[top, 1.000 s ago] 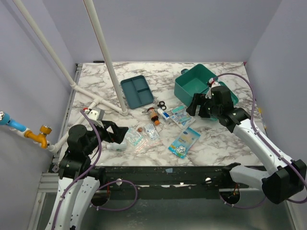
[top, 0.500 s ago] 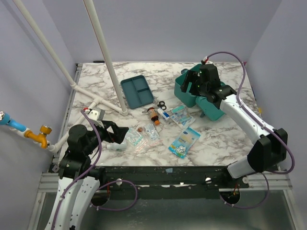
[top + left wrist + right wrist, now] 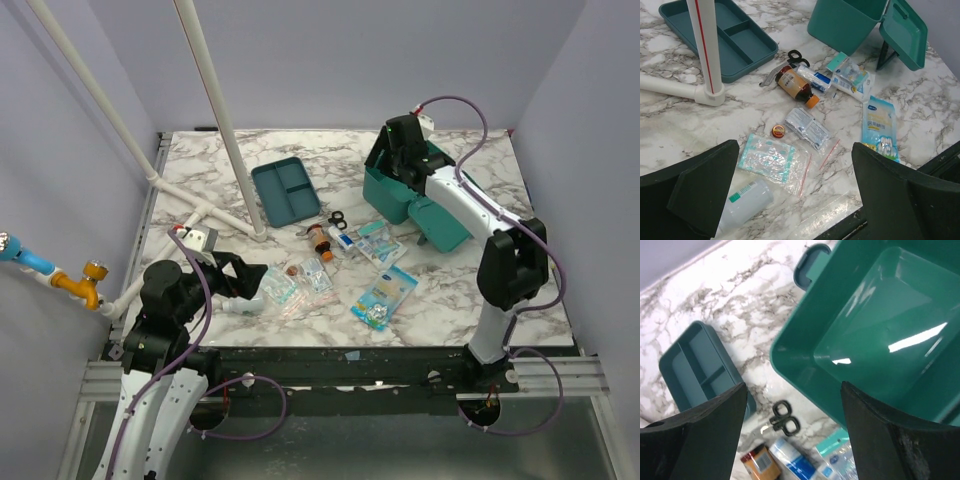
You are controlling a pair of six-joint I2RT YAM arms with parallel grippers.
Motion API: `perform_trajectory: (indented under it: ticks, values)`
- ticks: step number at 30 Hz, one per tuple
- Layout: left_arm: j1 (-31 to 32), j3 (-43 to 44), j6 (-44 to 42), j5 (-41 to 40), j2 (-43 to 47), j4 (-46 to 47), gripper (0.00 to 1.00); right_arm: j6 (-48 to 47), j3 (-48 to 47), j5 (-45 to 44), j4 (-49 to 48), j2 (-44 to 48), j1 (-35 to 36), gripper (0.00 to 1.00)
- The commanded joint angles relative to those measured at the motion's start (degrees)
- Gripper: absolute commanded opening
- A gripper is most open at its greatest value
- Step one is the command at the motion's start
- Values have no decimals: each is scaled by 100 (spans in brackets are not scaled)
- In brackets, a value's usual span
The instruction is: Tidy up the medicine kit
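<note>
The right gripper (image 3: 792,390) holds its two dark fingers spread wide with nothing between them. It hangs over the near-left rim of the medicine kit (image 3: 875,325), whose bare teal floor fills the upper right of the right wrist view. Seen from overhead, the medicine kit stands right of centre toward the top of the marble table (image 3: 200,170). Its lid (image 3: 440,222) is swung open toward the lower right. At the bottom of the wrist view, black-handled scissors (image 3: 782,421) lie just outside the kit's wall, with a brown bottle (image 3: 760,465) below them. The flat divided tray (image 3: 695,365) lies at the left. In the lower left of the overhead view, the left gripper (image 3: 795,150) is also spread wide and empty. Below it, toward the table's near edge, lie a clear packet (image 3: 767,160), a small red-lidded tin (image 3: 779,131) and a bag of foil sachets (image 3: 807,127). A white bottle (image 3: 745,200) lies by its left finger.
</note>
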State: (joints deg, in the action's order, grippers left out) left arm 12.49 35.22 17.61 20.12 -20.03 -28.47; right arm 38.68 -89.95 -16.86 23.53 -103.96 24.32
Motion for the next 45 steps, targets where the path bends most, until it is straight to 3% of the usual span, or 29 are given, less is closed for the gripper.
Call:
perform_trajectory:
  ticks: [1,8,16,22,29,43,45]
  values:
    - [17,31,-38,-181,77,27,99,442,-750,-389,171,-547,29,78]
    - [47,27,-38,-190,118,26,99,762,-1735,-673,740,-1419,38,77]
    - [77,20,-41,-191,114,26,99,1034,-2216,-773,992,-1925,38,76]
    - [96,24,-47,-208,101,23,99,1143,-2718,-886,1266,-2393,34,70]
    - [114,20,-47,-219,62,19,99,1041,-2800,-861,1207,-2583,38,53]
    - [122,13,-47,-225,32,11,99,251,-2554,-877,1198,-2373,31,1]
    - [122,12,-47,-228,26,10,98,51,-2434,-917,1193,-2256,29,1]
